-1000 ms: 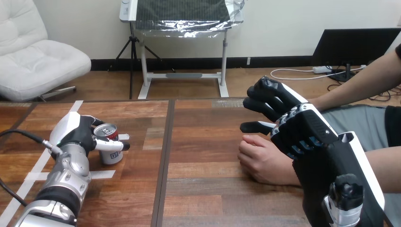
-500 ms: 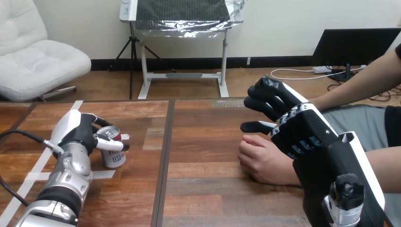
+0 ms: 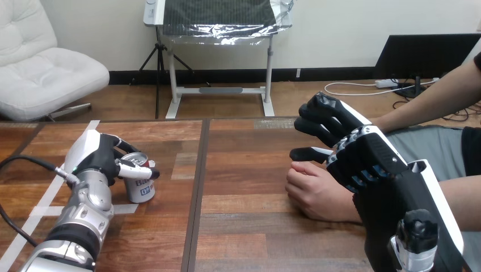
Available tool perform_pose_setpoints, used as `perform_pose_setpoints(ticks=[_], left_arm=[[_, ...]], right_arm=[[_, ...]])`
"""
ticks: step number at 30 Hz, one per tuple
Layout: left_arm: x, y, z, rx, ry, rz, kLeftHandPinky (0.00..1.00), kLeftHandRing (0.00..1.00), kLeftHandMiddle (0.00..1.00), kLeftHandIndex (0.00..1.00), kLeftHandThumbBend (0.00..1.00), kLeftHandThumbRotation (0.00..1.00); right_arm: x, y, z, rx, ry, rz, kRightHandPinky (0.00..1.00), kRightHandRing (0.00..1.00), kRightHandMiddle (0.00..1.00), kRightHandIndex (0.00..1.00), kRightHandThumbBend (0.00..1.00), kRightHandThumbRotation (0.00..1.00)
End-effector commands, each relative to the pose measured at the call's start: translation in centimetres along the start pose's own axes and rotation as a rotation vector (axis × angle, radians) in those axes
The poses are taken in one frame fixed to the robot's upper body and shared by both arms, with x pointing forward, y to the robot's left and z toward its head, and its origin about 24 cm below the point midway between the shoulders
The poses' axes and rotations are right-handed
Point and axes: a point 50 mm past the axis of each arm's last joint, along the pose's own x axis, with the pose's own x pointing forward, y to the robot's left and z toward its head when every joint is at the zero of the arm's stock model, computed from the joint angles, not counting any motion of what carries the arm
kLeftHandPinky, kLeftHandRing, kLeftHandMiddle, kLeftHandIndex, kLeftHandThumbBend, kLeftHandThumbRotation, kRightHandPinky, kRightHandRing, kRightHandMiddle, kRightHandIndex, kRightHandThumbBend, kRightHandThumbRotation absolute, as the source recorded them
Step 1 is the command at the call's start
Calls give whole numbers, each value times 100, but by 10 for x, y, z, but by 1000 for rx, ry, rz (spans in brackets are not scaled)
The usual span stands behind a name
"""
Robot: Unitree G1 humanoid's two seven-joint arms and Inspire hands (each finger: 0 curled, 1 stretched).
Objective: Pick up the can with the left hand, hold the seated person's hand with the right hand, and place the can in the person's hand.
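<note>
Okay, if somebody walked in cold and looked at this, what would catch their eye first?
Most likely the robot's big black-and-white right hand at the view's right, raised over the person's hand, a loose fist resting on the wooden table; I cannot tell whether they touch. Next, at the left, the left hand has its fingers curled round a small upright can.

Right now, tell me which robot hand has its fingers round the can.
The left hand, with fingers and thumb curled round the can. The right hand is open, above the person's hand.
</note>
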Motion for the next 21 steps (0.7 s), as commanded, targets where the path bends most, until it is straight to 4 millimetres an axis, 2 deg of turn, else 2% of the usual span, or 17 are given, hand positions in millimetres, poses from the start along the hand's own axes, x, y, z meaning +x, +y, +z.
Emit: perform_pose_setpoints(ticks=[1, 9, 21], left_arm=[[6, 18, 29, -24, -96, 77, 36, 44, 48, 50, 67, 0], [5, 18, 29, -33, -103, 84, 34, 41, 46, 49, 66, 0], [5, 18, 30, -28, -108, 81, 36, 43, 48, 49, 69, 0]], right_arm=[[9, 1, 15, -18, -105, 2, 72, 86, 88, 87, 100, 94], [9, 1, 16, -17, -105, 0, 73, 87, 88, 87, 100, 93], [9, 1, 17, -23, -101, -12, 73, 87, 88, 87, 100, 94]])
